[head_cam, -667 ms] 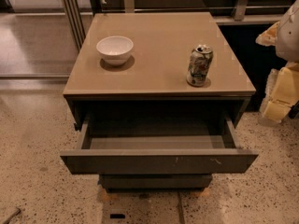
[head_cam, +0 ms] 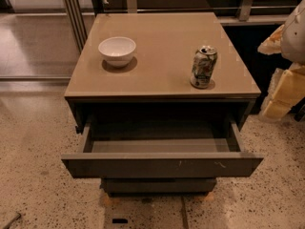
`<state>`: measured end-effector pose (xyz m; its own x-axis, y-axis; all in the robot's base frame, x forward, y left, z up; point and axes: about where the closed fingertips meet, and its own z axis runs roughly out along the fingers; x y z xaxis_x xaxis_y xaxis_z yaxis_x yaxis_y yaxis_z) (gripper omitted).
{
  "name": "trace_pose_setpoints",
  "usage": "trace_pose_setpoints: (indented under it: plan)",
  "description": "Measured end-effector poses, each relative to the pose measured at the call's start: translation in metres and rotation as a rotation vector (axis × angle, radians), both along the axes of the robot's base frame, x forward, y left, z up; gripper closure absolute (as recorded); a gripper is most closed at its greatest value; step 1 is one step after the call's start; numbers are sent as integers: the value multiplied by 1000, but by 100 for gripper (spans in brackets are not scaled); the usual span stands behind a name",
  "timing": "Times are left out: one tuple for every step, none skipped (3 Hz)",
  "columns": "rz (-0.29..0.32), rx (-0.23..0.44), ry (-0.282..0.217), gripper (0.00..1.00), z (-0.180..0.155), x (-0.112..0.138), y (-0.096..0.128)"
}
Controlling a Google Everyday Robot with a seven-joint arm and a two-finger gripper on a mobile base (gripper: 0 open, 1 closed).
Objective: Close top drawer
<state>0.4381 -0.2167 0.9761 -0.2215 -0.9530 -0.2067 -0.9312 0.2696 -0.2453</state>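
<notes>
The top drawer (head_cam: 162, 165) of a small grey-brown cabinet stands pulled out towards me. Its flat front panel has small pale scuffs on the right, and the shallow grey box (head_cam: 159, 144) inside looks empty. Below it, the front of a lower drawer (head_cam: 159, 185) sits pushed in. My gripper (head_cam: 286, 87) shows as pale white and yellowish parts at the right edge of the view, beside the cabinet's right side. It is apart from the drawer and holds nothing that I can see.
On the tan cabinet top (head_cam: 162, 56) stand a white bowl (head_cam: 117, 50) at the left and a dented drink can (head_cam: 204, 67) at the right. The floor is speckled terrazzo (head_cam: 33, 166). Metal frame legs (head_cam: 74, 13) stand behind on the left.
</notes>
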Motion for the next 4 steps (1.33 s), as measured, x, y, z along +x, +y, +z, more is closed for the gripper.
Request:
trace_pose_setpoints:
  plan:
    - [5, 44, 2, 41, -22, -7, 1]
    - [19, 145, 11, 64, -72, -12, 3]
    - [39, 293, 43, 87, -126, -8, 8]
    - [46, 314, 48, 100, -128, -7, 11]
